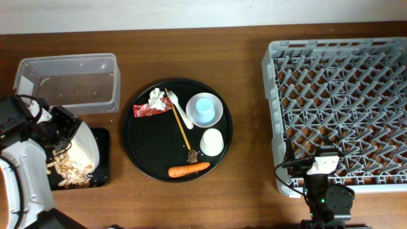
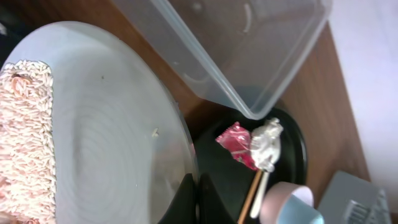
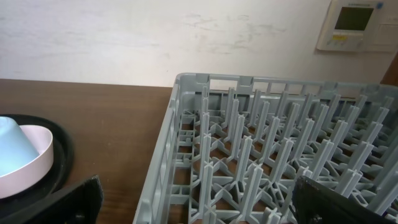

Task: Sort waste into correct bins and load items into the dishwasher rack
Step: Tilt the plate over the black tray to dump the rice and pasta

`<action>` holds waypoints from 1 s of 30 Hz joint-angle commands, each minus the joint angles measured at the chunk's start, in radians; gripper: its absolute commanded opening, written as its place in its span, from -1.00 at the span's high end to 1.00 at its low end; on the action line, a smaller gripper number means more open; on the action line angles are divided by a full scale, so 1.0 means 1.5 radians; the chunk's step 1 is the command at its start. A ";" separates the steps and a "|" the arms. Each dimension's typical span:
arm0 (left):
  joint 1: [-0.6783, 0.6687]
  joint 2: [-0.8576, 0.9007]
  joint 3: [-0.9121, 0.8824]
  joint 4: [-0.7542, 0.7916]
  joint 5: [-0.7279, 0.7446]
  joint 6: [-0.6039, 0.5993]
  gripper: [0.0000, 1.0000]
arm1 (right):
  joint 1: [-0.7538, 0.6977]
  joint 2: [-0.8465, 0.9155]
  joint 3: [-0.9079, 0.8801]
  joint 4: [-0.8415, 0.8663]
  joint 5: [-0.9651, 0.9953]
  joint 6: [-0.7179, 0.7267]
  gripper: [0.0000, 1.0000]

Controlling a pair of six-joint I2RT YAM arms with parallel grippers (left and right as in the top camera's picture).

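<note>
Overhead view: left tool (image 2: 198, 202) clamps the tilted pale grey round plate (image 1: 81, 143) over the shallow black rectangular tray (image 1: 103, 159).
Beige food scraps (image 1: 67, 173) lie in it; right tool (image 3: 199, 200) gapes wide by the grey pegged plastic rack (image 1: 343, 108).

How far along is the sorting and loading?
Under way: rice and strips slide into the black rectangular tray. In hand: left fingers tip the grey plate over it. Remaining on the round tray: wrapper, tissue, carrot, blue cup, white cup, bowl, fork; rack looks empty.

Table (image 1: 248, 57) — tub (image 1: 63, 58), tray (image 1: 103, 156), round tray (image 1: 156, 146), rack (image 1: 269, 114)
</note>
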 commanded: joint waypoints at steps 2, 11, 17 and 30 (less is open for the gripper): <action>0.046 -0.009 -0.001 0.004 0.117 0.019 0.98 | -0.005 -0.004 -0.003 -0.003 0.004 0.001 -0.97; 0.141 -0.009 -0.003 -0.009 0.223 0.034 0.98 | -0.005 -0.004 -0.003 -0.003 0.004 0.001 -0.97; 0.148 -0.009 -0.025 0.010 0.326 0.034 0.98 | -0.005 -0.004 -0.003 -0.003 0.004 0.001 -0.97; 0.259 -0.009 -0.041 -0.009 0.415 0.039 0.98 | -0.005 -0.004 -0.003 -0.003 0.004 0.001 -0.97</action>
